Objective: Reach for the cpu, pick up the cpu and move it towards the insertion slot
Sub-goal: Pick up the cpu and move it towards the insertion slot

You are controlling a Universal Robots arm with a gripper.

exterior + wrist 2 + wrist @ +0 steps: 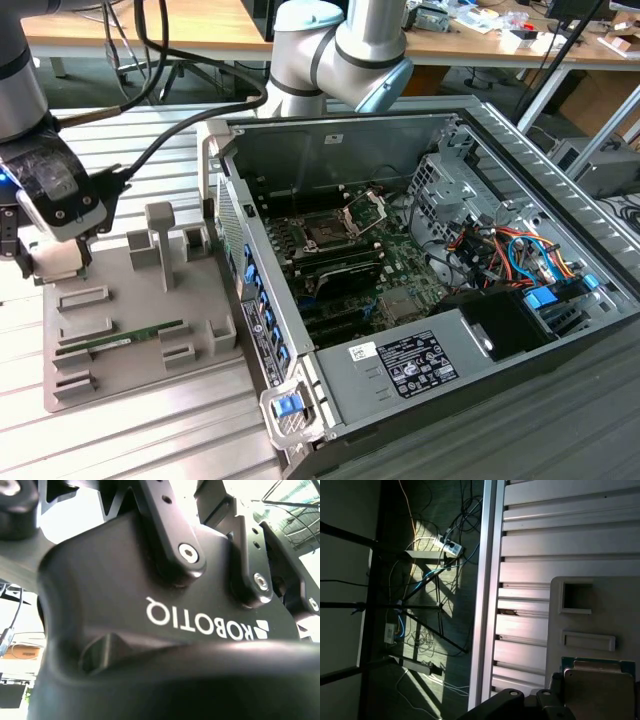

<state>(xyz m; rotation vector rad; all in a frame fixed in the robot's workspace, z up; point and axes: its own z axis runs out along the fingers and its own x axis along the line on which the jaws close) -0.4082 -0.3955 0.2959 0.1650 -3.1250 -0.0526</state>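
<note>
A: While we scan from the exterior view's left, the gripper (50, 262) hangs over a corner of the grey tray (130, 295); how far open or closed, we cannot tell.
B: We note the cpu (597, 692) held above that tray; insertion slot (323, 236) well apart, rightward, inside the case (300, 150).

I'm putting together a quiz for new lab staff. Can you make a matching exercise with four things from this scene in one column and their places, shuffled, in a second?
Things
1. pale silver square cpu
2. square dark insertion slot with a silver frame
3. long green memory stick
4. small blue plastic latch

Places
A. on the open metal computer case's near corner
B. lying flat on the gray plastic tray
C. on the green board inside the case
D. above that tray's corner, held by the black end effector

Pairs: 1-D, 2-C, 3-B, 4-A
</note>
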